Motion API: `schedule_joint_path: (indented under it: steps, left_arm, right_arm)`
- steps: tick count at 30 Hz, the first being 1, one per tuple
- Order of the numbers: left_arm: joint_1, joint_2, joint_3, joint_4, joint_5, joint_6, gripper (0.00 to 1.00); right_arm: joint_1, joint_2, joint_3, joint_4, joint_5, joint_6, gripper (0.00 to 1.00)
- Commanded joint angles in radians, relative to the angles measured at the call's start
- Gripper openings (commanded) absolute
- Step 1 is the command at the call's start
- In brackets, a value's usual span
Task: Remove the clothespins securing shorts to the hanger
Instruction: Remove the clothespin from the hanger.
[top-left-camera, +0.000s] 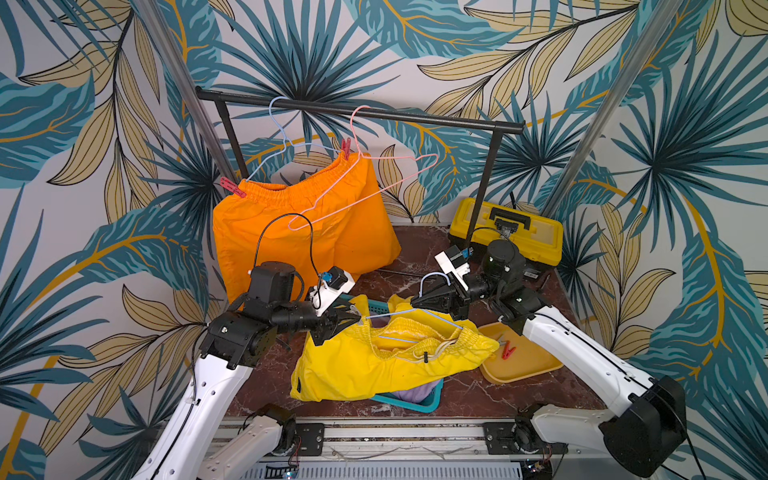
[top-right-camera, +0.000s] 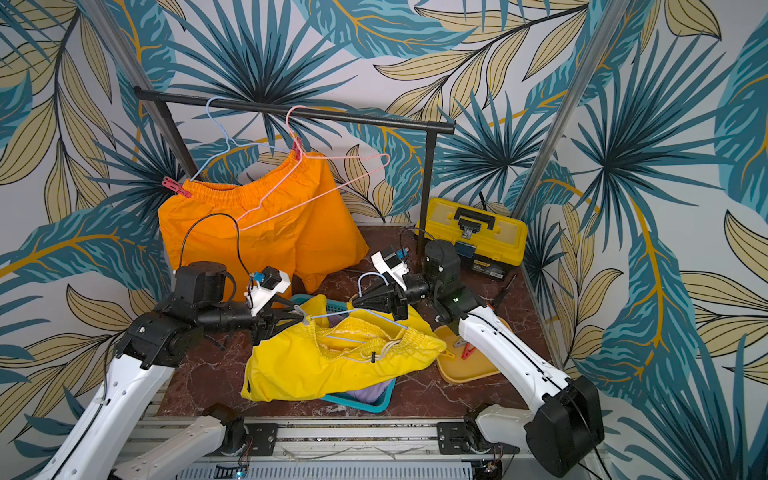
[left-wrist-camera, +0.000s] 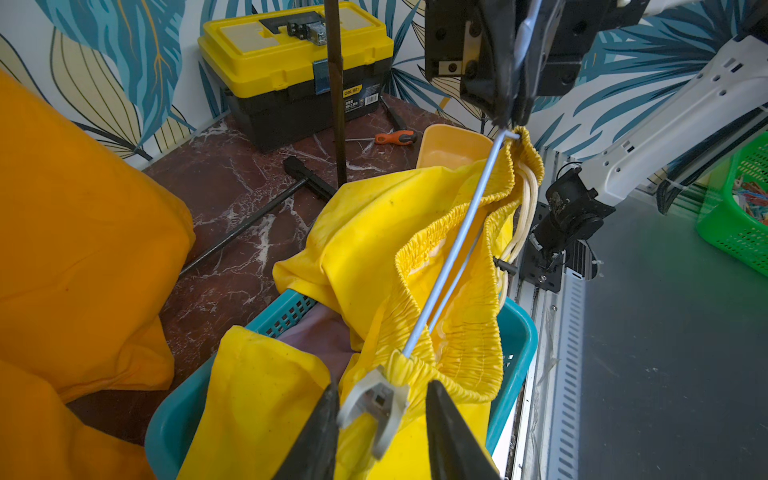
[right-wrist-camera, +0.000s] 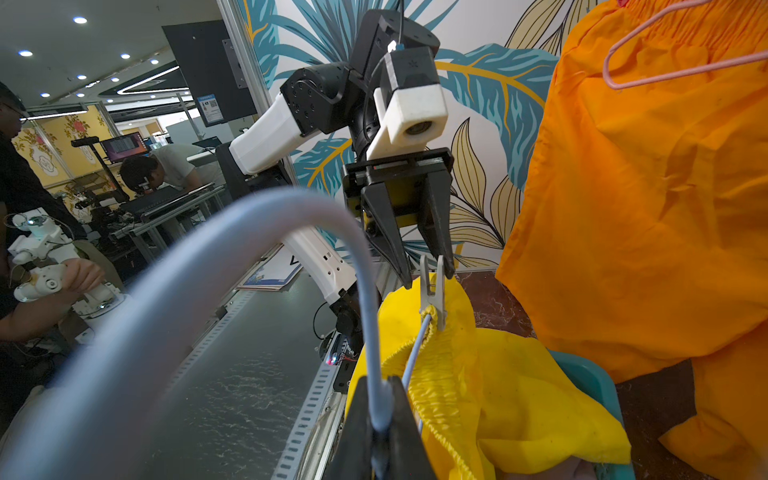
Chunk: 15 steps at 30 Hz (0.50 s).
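Near the tabletop's far left corner, the orange shorts (top-left-camera: 299, 237) hang from a rail-hung blue hanger (top-left-camera: 270, 111). A left red clothespin (top-left-camera: 232, 188) and a right red clothespin (top-left-camera: 345, 147) pin them at the waistband.

Toward the middle, the left gripper (left-wrist-camera: 382, 386) has its jaws narrow, flanking the handles of the grey clothespin (left-wrist-camera: 374, 401). A slim gap shows beside one finger. This clothespin clamps the waistband of the yellow shorts (top-left-camera: 353, 370) to one end of the pale blue hanger (left-wrist-camera: 455, 245).

The yellow shorts droop over the teal basket (top-left-camera: 409, 404) at the middle of the near edge, with lilac shorts (top-left-camera: 415, 392) inside it. The right gripper (right-wrist-camera: 380, 419) is pinched tight on the pale blue hanger's neck, holding it above the basket.

By the right edge, a loose red clothespin (top-left-camera: 508, 350) lies on the yellow tray (top-left-camera: 528, 361). A yellow toolbox (top-left-camera: 507, 232) sits in the far right corner.
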<state>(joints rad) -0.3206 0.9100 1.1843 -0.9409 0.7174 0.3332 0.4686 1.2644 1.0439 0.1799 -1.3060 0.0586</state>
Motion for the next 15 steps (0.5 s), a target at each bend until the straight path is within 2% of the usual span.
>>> schedule_joint_path:
  steps: [1,5,10,15]
  left_arm:
    - [0.008,-0.006,-0.011,-0.01,0.019,0.009,0.31]
    - [0.008,-0.011,-0.012,-0.01,0.025,0.01,0.25]
    - [0.008,-0.018,-0.013,-0.01,0.037,0.015,0.01]
    - [0.008,-0.025,-0.017,-0.01,0.06,0.014,0.0]
  right_arm:
    - [-0.007,0.008,0.03,-0.03,-0.042,-0.017,0.0]
    - [-0.01,0.022,0.048,-0.043,-0.054,-0.024,0.0]
    - [-0.012,0.025,0.053,-0.046,-0.046,-0.029,0.0]
    - [-0.013,0.023,0.054,-0.046,-0.036,-0.025,0.0]
